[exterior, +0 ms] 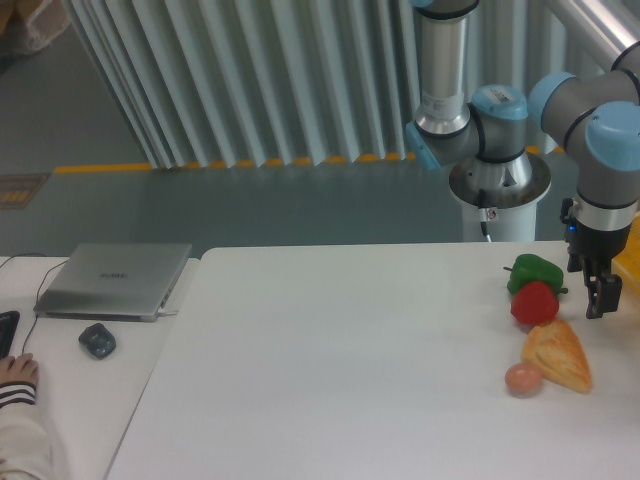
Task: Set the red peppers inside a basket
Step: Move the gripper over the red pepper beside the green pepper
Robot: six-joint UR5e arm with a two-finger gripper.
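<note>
the small glossy red bell pepper (534, 302) sits near the right end of the white table (340, 370), touching the green bell pepper (533, 272) behind it and lying just above the orange-yellow wedge of bread (560, 356). a small brownish-pink egg-like ball (523, 378) rests beside the wedge's lower left end. the yellow-orange basket (631, 256) shows only as a sliver at the right edge of the frame, beyond the arm.

the two-finger gripper (600, 293) hangs at the pepper's right, close to it but apart from it, well above the pepper's height. its dark fingers show as one small shape here, so i cannot tell how wide the claw stands; it holds nothing that can be seen.

the pepper looks light and likely hollow. its skin is smooth and shiny, so it may slip under a narrow pinch, and its rounded lobes could roll it away if pushed from one side. the best hold is probably across the widest part of the body, fingers low on opposite flanks, not on the stem. the green pepper pressed against its back leaves little room for a finger on that side, so a grasp set left to right seems safer. the bread wedge in front is close enough to be nudged too.
</note>
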